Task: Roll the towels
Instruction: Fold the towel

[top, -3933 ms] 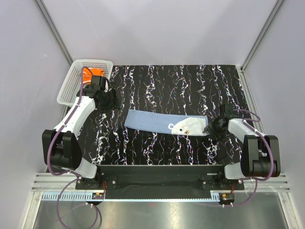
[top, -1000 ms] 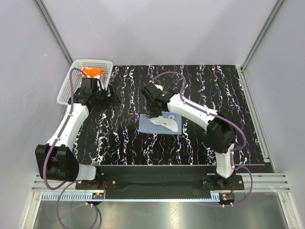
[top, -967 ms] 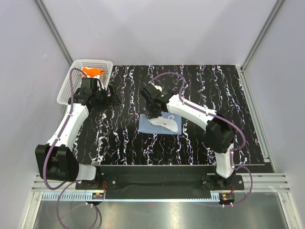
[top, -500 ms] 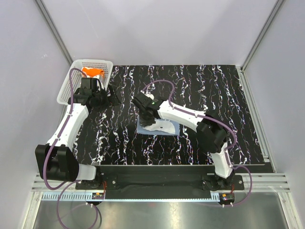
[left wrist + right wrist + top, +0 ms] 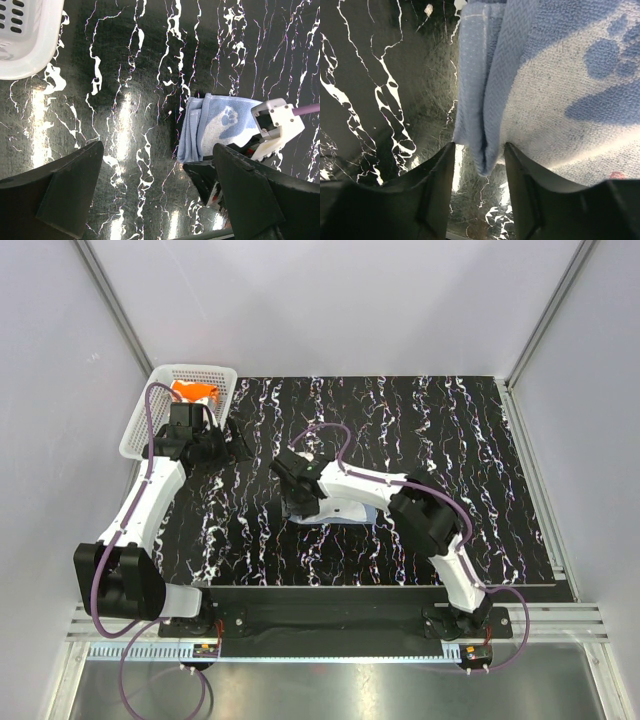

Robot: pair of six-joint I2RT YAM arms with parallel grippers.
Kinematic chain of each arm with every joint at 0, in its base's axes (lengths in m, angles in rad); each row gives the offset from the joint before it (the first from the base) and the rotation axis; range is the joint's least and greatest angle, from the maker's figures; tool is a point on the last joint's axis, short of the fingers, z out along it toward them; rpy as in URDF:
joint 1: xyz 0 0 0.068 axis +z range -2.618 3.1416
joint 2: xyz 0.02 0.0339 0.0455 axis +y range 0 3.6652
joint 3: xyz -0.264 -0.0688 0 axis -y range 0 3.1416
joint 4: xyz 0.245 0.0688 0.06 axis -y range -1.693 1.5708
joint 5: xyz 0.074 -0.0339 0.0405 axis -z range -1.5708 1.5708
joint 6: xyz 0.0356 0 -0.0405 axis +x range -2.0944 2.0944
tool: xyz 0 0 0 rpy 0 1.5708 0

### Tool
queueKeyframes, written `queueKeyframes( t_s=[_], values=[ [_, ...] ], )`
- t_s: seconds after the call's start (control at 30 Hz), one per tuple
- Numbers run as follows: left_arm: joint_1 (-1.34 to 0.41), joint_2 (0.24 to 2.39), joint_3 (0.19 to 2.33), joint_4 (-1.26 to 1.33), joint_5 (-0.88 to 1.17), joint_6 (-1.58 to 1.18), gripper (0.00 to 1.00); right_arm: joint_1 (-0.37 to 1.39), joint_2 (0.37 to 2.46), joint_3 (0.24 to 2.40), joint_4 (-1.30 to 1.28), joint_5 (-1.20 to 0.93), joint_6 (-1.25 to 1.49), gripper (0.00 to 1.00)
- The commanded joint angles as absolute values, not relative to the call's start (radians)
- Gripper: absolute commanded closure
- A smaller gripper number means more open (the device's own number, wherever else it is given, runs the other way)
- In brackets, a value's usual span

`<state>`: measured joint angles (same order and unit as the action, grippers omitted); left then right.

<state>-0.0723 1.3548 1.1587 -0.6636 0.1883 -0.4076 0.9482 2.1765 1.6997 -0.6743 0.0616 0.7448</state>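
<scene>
Your right gripper [image 5: 479, 150] sits parted astride the light blue terry towel [image 5: 560, 75], its folded edge running straight ahead.

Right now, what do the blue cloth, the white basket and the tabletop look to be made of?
Blue cloth: soft, matte, cotton-like terry; ribbed weave and fuzzy loops show.
White basket: probably moulded plastic; smooth walls with regular slots.
Tabletop: glossy black with white marble-like veins and bright glare; real stone or printed sheet, I cannot tell.
</scene>
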Motion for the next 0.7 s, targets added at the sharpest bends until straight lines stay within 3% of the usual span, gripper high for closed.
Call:
queueKeyframes(
  t_s=[0.0,0.3,0.4,0.53,0.57,0.67],
  values=[
    [-0.066,1.358,1.2,-0.657,0.19,-0.394,0.03,0.957,2.155,1.744,-0.663,0.077,0.72,0.47],
    [-0.066,1.358,1.189,-0.643,0.172,-0.394,0.03,0.939,1.922,1.735,-0.707,0.186,0.684,0.29],
    [-0.067,1.359,1.184,-0.637,0.176,-0.394,0.03,0.914,1.815,1.636,-0.692,0.183,0.707,0.3],
    [-0.083,1.364,1.18,-0.627,0.176,-0.39,0.05,0.801,1.657,1.365,-0.605,0.131,0.752,0.4],
    [-0.092,1.364,1.18,-0.626,0.173,-0.39,0.05,0.773,1.635,1.317,-0.548,0.074,0.762,0.52],
    [-0.115,1.371,1.18,-0.63,0.16,-0.384,0.07,0.692,1.577,1.165,-0.439,-0.023,0.787,0.67]
  ],
)
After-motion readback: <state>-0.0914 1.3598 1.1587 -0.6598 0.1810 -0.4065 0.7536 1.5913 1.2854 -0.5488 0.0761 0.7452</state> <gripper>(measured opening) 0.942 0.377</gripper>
